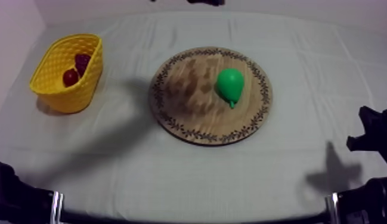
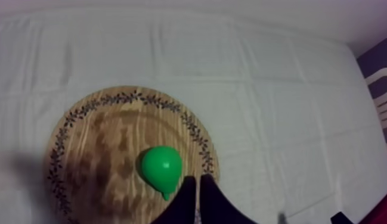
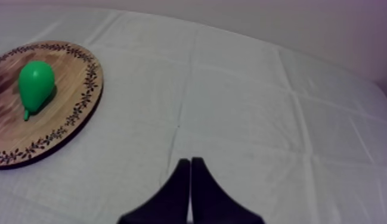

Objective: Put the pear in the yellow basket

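Observation:
A green pear (image 1: 229, 84) lies on the right half of the round wooden board (image 1: 189, 113), its stem toward the table's front. At the far left stands the yellow basket (image 1: 82, 98). My left gripper (image 2: 197, 177) hangs high up, beyond the board's back edge, its fingers together as a narrow wedge, holding nothing. My right gripper (image 3: 190, 159) is shut on nothing over bare cloth, well to the right of the board (image 3: 70, 113) and the pear (image 3: 36, 83). It sits low at the table's right edge (image 1: 368, 134).
Inside the basket lie a small red fruit (image 1: 70, 77) and a dark bunch of grapes (image 1: 82, 61). Grey-white cloth (image 1: 303, 77) stretches between board and basket and on to the right. Black arm parts (image 1: 16, 199) sit at the lower corners.

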Available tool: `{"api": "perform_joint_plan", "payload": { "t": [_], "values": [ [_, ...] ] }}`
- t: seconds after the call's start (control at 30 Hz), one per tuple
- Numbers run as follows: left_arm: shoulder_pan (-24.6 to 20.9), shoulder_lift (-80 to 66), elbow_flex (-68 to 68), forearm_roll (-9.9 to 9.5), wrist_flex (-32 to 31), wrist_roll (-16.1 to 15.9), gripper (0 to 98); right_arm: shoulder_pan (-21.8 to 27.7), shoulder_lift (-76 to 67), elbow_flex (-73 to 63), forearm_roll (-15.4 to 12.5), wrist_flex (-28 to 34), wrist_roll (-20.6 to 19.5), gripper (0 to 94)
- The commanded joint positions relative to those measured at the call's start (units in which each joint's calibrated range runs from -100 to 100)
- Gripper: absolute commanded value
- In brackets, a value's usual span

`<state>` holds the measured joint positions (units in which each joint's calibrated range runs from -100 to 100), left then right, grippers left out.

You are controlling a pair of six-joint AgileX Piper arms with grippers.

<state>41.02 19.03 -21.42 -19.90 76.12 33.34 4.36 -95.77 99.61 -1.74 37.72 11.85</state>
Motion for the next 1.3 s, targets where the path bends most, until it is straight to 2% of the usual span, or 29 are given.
{"api": "perform_joint_plan", "payload": {
  "t": [0.0, 0.17, 0.5, 0.57, 0.67, 0.77, 0.9, 1.03, 1.27],
  "values": [
    [0.26, 3.33, -0.12, -0.46, -0.31, 0.60, 0.0, 0.00, 0.01, 0.05, 0.01, 0.02, -0.01, 0.5],
    [0.61, 8.03, 1.37, -1.65, -3.54, 1.94, 0.0, 0.00, 0.01, 0.05, 0.01, 0.02, -0.01, 0.5],
    [0.48, 11.99, 0.93, -1.61, -6.20, 2.31, 0.2, 0.00, 0.01, 0.05, 0.01, 0.02, -0.01, 0.5],
    [0.46, 12.21, 0.73, -1.58, -6.22, 2.70, 8.7, 0.00, 0.01, 0.05, 0.01, 0.02, -0.01, 0.5],
    [0.39, 12.38, 1.10, -1.19, -6.01, 3.46, 36.1, 0.00, 0.01, 0.05, 0.01, 0.02, -0.01, 0.5],
    [-0.02, 12.43, 1.69, 0.72, -5.80, 2.51, 62.3, 0.00, 0.01, 0.05, 0.01, 0.02, -0.01, 0.5],
    [-0.78, 12.41, 2.07, 2.98, -5.65, 0.40, 84.1, 0.00, 0.01, 0.05, 0.01, 0.02, -0.01, 0.5],
    [-1.13, 12.58, 2.12, 4.37, -5.56, -1.49, 93.0, 0.00, 0.01, 0.05, 0.01, 0.02, -0.01, 0.5],
    [-1.54, 14.38, 1.18, 5.12, -5.31, -2.70, 95.8, 0.00, 0.01, 0.05, 0.01, 0.02, -0.01, 0.5]
  ]
}}
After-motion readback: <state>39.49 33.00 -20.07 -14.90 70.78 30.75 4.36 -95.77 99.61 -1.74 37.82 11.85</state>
